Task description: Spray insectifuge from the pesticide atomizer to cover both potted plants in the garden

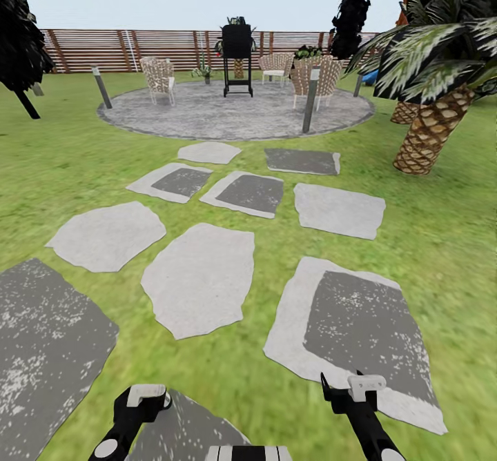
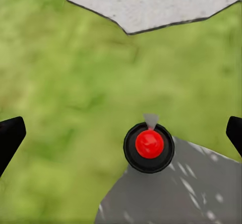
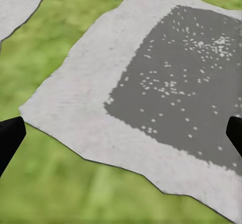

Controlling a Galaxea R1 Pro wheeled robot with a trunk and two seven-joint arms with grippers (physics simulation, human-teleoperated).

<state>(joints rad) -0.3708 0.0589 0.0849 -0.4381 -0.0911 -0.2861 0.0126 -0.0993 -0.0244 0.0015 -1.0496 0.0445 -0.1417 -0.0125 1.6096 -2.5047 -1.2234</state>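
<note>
Both the left end effector (image 1: 141, 400) and right end effector (image 1: 351, 386) hang released, empty. Spray bottle in view below the left gripper; best pick it up first.

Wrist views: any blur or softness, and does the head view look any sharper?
Left wrist view: lawn smeared, no blade detail; red-capped black spray bottle fairly crisp. Right wrist view: grass soft, stepping stone edges and speckles sharper. Head view: near stones clear, round paving and chairs coarse, straight fence shows little bowing.
</note>
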